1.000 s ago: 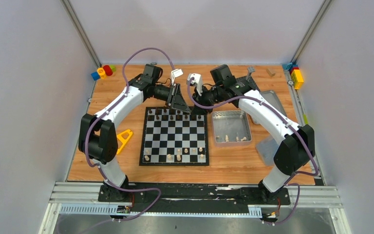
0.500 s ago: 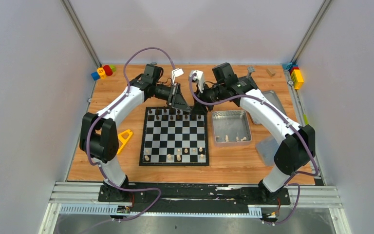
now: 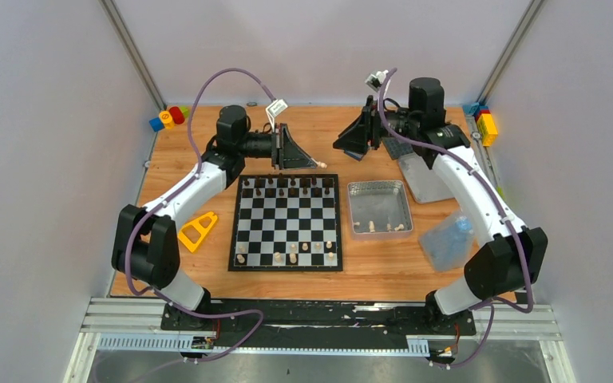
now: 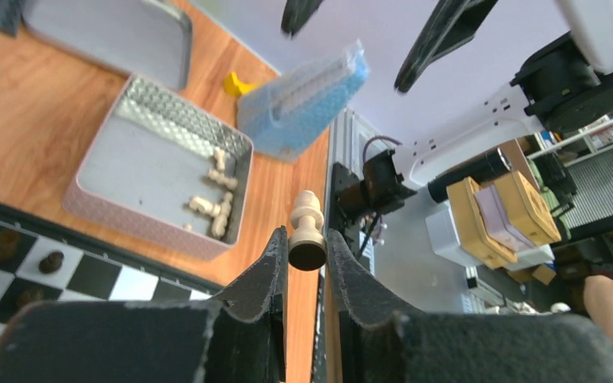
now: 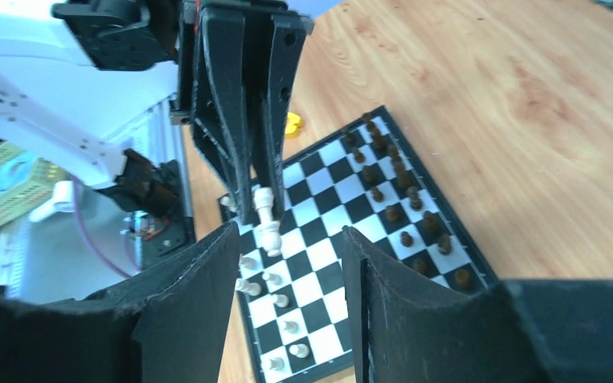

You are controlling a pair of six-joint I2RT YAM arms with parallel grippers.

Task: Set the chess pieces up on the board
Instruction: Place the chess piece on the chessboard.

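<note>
Left gripper (image 4: 306,241) is clenched on a small pale cream wooden chess piece (image 4: 306,219) and holds it in the air over the far side of the table (image 3: 367,263), by the flat black-and-white checked chessboard (image 3: 286,223). A second ago both grippers met there. Now the right gripper (image 5: 291,235) has pulled back toward the far right corner, released and empty. I judge the piece was handed over and must next be passed back to the right gripper.

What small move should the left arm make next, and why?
Probably hold nearly still in the air for the right gripper to take the piece: the left jaws pinch a pale cream wooden chess piece aloft by the far edge of the black-and-white checked chessboard, while the right gripper is empty.
</note>
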